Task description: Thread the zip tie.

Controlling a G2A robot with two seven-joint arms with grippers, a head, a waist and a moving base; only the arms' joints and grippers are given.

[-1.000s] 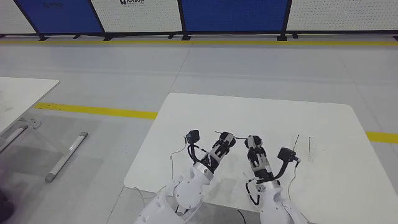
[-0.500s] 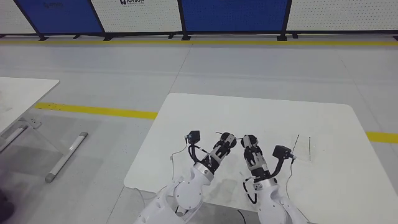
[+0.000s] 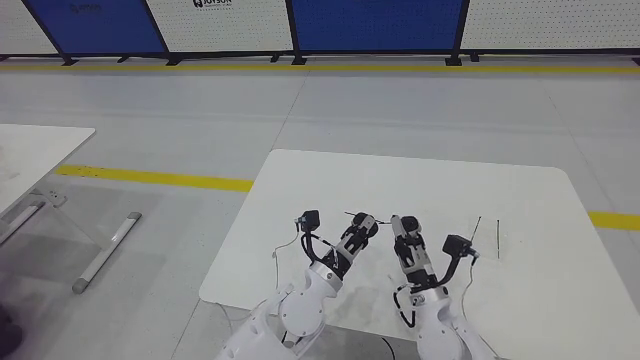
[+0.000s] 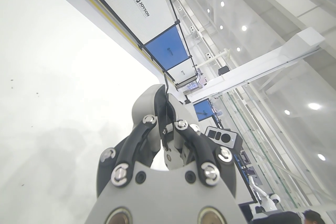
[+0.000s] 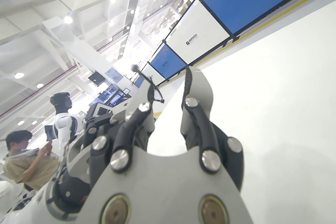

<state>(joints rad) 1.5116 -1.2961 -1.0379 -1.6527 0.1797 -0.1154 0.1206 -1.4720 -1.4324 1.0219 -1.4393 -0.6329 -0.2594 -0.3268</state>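
1. White tabletop (image 3: pixel 330 180) is seen on a grey hall floor marked with yellow lines, and blue and white panels (image 3: pixel 380 5) are ranged along the far side.
2. Both arms are placed over the table's near edge, with the two grippers close beside each other but apart.
3. The left gripper (image 4: pixel 164 93) is pressed closed on the zip tie (image 4: pixel 165 82), a thin black strip. Its end is seen projecting past the fingertips.
4. The right gripper (image 5: pixel 168 78) is held with its fingers slightly apart, and nothing can be made out between them.
5. Two thin dark strips (image 3: pixel 475 230) are laid on the table, near the right gripper on its outer side.
6. Beyond the grippers, the tabletop is seen extending well away to its far edge and rounded corners.
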